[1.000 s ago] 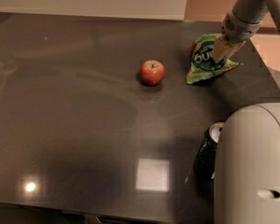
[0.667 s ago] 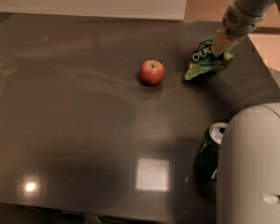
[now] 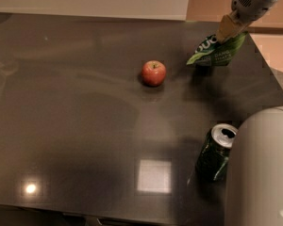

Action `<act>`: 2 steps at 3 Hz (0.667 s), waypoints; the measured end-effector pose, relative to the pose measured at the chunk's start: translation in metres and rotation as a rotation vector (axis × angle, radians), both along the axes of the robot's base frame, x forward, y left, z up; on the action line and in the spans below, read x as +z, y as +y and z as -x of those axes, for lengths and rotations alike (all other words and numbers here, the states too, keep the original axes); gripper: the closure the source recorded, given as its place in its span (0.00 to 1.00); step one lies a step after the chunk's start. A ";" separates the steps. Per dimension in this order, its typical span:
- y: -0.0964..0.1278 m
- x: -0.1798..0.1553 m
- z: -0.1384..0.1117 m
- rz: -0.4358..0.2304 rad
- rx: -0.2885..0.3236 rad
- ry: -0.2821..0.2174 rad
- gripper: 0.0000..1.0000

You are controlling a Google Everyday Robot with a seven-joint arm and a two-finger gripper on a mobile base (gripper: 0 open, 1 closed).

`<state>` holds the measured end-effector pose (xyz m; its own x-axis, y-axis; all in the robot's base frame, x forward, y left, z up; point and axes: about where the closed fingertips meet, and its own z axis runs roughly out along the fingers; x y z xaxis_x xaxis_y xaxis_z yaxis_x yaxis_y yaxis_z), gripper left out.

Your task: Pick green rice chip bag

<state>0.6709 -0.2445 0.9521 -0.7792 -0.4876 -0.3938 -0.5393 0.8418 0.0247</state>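
Far to the right of the apple [image 3: 153, 73] and beyond it, near the back edge of the dark table [image 3: 85, 126]: the gripper [image 3: 228, 29], pinching the top edge of the green rice chip bag [image 3: 217, 53] between tan fingers. Hangs from that pinch now, tilted, one lower corner pointing down and left toward the apple, green face and white lettering turned to the camera. Lay flat on the table a second ago, on the same side of the apple. Sits clearly higher now, with a soft shadow loose beneath it (a fair sign of clearance, though no proof for that lowest corner). Moved up and slightly farther from the apple along with the arm. No change to the apple itself, upright and untouched, well apart from the bag.

Means, as a judgement, a grasp made and holding, with the weight carried by the fingers and not by the table. Leaves only the rest of the lift to finish the pick. Calls for a steady rise without jerks, given a thin crinkly edge as the only purchase and a possible slip through the fingers. Dark green can [image 3: 216, 152] well to the near right of the apple, beside the robot's pale body [image 3: 262, 173], far from the bag and out of the way.
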 end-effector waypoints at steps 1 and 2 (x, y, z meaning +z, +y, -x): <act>0.012 0.033 0.010 -0.016 0.046 -0.048 1.00; 0.027 0.063 0.020 -0.027 0.100 -0.096 1.00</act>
<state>0.6514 -0.2176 1.0154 -0.6852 -0.5490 -0.4787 -0.6214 0.7834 -0.0090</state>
